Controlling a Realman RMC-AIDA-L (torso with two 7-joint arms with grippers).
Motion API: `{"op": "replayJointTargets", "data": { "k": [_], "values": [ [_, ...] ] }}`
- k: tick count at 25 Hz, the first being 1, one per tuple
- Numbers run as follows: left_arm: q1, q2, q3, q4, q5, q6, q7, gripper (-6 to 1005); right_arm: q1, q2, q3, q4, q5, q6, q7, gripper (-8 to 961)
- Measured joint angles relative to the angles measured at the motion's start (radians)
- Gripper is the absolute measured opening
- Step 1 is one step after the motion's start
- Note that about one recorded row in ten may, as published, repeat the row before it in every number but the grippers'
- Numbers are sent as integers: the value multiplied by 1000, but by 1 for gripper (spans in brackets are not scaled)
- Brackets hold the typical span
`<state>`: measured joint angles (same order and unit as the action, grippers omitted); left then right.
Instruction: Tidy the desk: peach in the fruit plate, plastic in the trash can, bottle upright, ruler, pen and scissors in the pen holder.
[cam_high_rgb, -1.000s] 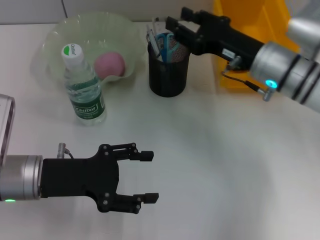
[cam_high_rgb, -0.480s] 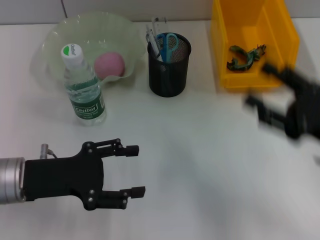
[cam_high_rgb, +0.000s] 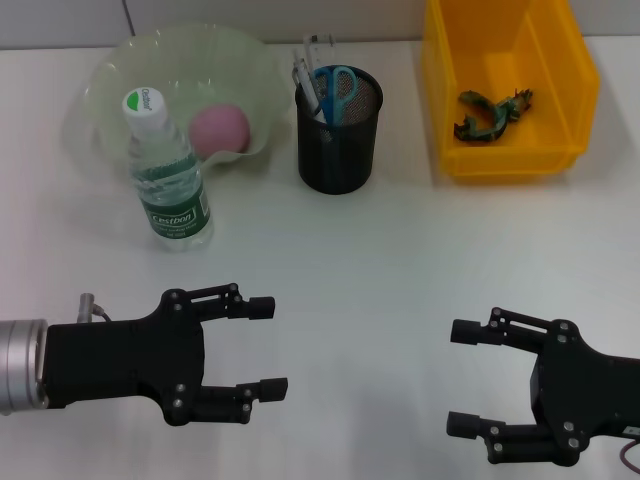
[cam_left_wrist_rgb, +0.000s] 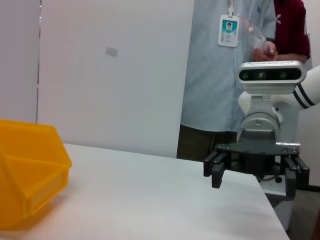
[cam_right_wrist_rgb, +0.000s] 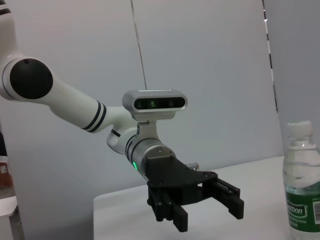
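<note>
A pink peach (cam_high_rgb: 219, 128) lies in the pale green fruit plate (cam_high_rgb: 120, 70) at the back left. A clear bottle (cam_high_rgb: 165, 173) with a green label and white cap stands upright in front of the plate; it also shows in the right wrist view (cam_right_wrist_rgb: 302, 185). The black mesh pen holder (cam_high_rgb: 338, 140) holds blue-handled scissors (cam_high_rgb: 337, 88) and pens. Green plastic (cam_high_rgb: 490, 110) lies in the yellow bin (cam_high_rgb: 570, 60). My left gripper (cam_high_rgb: 268, 347) is open and empty near the front left. My right gripper (cam_high_rgb: 462, 378) is open and empty at the front right.
The left wrist view shows the yellow bin (cam_left_wrist_rgb: 30, 175), my right gripper (cam_left_wrist_rgb: 255, 167) farther off, and a person (cam_left_wrist_rgb: 225, 75) standing beyond the table. The right wrist view shows my left gripper (cam_right_wrist_rgb: 200, 200) across the white table (cam_high_rgb: 380, 260).
My right arm has pulled back from above the pen holder to the front right of the table. My left gripper has drawn back slightly toward the left.
</note>
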<state>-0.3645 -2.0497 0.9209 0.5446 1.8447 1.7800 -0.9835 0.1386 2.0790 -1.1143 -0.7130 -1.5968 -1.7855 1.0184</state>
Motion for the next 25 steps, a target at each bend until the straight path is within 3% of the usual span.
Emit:
{"op": "replayJointTargets", "data": {
  "k": [25],
  "values": [
    [7,-7,-7,1,1,17,3,802,34,7,47,66,20,9,-9,826]
  ]
}}
